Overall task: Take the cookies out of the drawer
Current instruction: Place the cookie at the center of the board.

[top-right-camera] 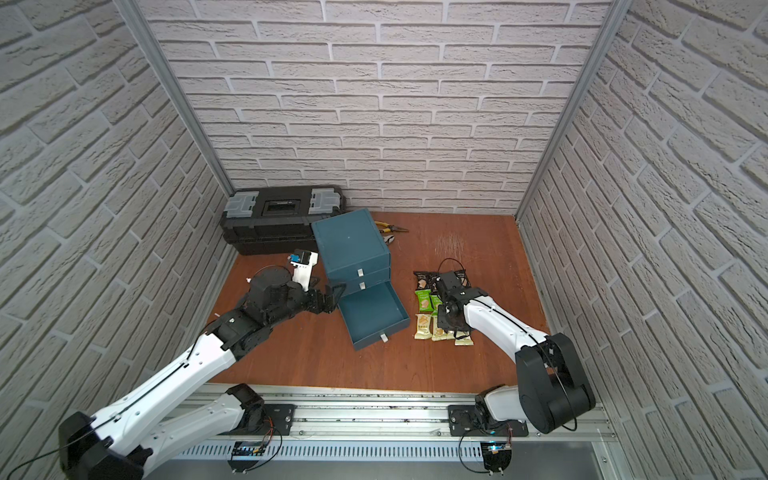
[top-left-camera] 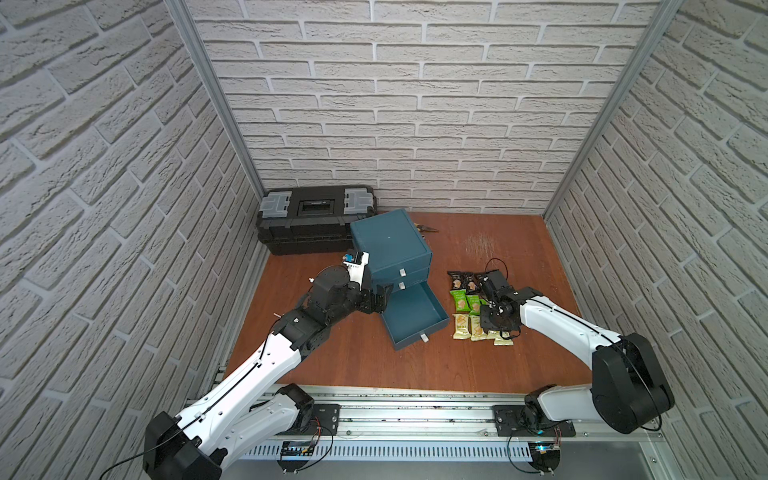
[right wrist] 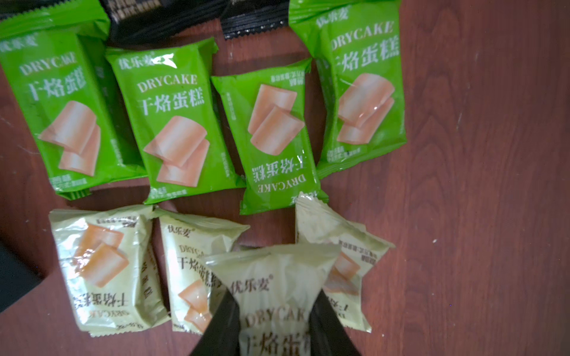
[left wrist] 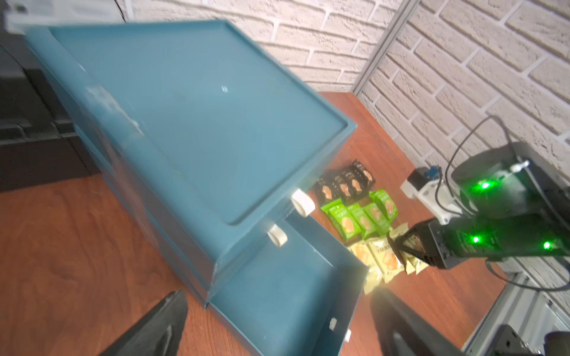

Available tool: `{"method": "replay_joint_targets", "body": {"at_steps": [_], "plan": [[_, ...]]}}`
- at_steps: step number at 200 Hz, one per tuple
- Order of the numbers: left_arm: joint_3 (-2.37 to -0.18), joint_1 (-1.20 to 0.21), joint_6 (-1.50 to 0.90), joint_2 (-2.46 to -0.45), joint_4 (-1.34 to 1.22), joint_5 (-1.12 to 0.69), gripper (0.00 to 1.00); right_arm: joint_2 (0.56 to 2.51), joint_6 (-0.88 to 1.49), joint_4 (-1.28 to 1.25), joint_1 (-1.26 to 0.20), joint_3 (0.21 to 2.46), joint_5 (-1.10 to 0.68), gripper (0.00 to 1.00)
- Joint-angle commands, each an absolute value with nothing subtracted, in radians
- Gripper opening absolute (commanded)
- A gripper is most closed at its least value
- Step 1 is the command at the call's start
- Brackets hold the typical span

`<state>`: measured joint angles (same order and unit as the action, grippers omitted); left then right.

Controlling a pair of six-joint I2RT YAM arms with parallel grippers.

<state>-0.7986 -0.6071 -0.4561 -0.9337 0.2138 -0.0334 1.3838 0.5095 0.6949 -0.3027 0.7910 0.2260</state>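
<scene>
Right wrist view: the right gripper (right wrist: 274, 326) has its jaws closed on a cream packet (right wrist: 271, 296), one dark finger on each side of the wrapper, with the packet overlapping the two cream ones next to it. Ahead of it the cookies (right wrist: 185, 154) lie on the brown bench (right wrist: 478, 185) in rows: four green packets (right wrist: 172, 123) side by side, one of them turned the other way round, then cream packets below them, and the crimped ends of black packets (right wrist: 253, 24) at the far edge.

In both top views the packets sit in a tidy block just beside the open bottom drawer (top-left-camera: 411, 316), on its right side, black row farthest from the robot, green (top-left-camera: 465, 302) in the middle, cream (top-right-camera: 423, 326) nearest. The right arm's wrist covers the right part of the block. The drawer is pulled out of the blue cabinet (top-left-camera: 390, 241) and no packets show inside it; the two drawers above are shut.

The left gripper (top-left-camera: 384, 297) hovers at the left side of the cabinet, near the drawer's back corner. In the left wrist view its jaws stand wide apart with nothing between them.

A black toolbox (top-left-camera: 311, 220) stands behind the cabinet against the brick wall, and pliers (top-right-camera: 390, 227) lie on the bench behind the cabinet's right corner.
</scene>
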Motion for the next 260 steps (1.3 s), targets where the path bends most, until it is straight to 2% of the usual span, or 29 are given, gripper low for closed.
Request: {"method": "replay_joint_targets", "body": {"at_steps": [1,25,54,87,103,120,131,140,159,260], "plan": [[-0.835,-0.575,-0.433,-0.93,0.263,0.014,0.99,1.374,0.512,0.685,-0.298,0.778,0.249,0.42],[-0.882,-0.52,-0.438,-0.948,0.292,0.024,0.98,1.343,0.521,0.691,-0.297,0.776,0.243,0.51],[-0.968,-0.451,-0.439,-0.996,0.316,-0.015,0.99,1.219,0.511,0.731,-0.31,0.81,0.212,0.51],[-1.03,-0.437,-0.439,-1.057,0.297,-0.034,0.98,1.028,0.512,0.732,-0.364,0.824,0.122,0.51],[-1.047,-0.434,-0.444,-1.104,0.283,-0.049,0.99,1.009,0.546,0.684,-0.409,0.79,0.061,0.44],[-1.05,-0.431,-0.456,-1.149,0.256,-0.069,0.99,1.037,0.574,0.597,-0.496,0.741,0.037,0.26],[-1.051,-0.431,-0.462,-1.175,0.243,-0.075,0.99,1.08,0.607,0.535,-0.573,0.715,0.064,0.09],[-1.051,-0.43,-0.467,-1.192,0.236,-0.078,0.98,1.12,0.625,0.47,-0.616,0.697,0.05,0.03],[-1.057,-0.429,-0.475,-1.219,0.237,-0.072,0.99,1.196,0.676,0.33,-0.663,0.659,0.019,0.02],[-1.007,-0.43,-0.507,-1.288,0.19,-0.081,0.98,1.472,0.806,-0.051,-0.741,0.662,0.019,0.02]]}}
